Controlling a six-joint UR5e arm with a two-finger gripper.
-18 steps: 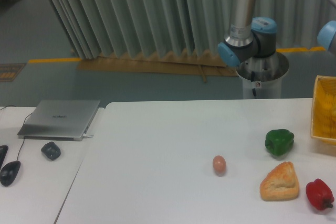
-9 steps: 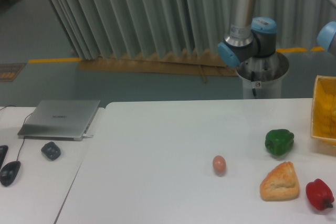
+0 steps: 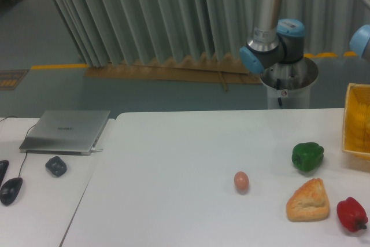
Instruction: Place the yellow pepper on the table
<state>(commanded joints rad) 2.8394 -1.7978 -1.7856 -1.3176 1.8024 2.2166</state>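
Behind the work area hung a pale grey-green pleated curtain [image 3: 144, 15], its folds reaching down to a strip of brown cardboard [image 3: 167, 72] laid along its foot. The floor [image 3: 52, 88] was a dull grey-green, crossed by a yellow line [image 3: 58, 66]. To the left stood a separate white desk [image 3: 40, 201]. The light was flat and even.

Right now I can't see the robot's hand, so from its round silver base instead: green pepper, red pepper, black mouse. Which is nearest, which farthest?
1. The green pepper, on the table just in front of the base.
2. The red pepper, near the table's front edge.
3. The black mouse, far across on the side desk.
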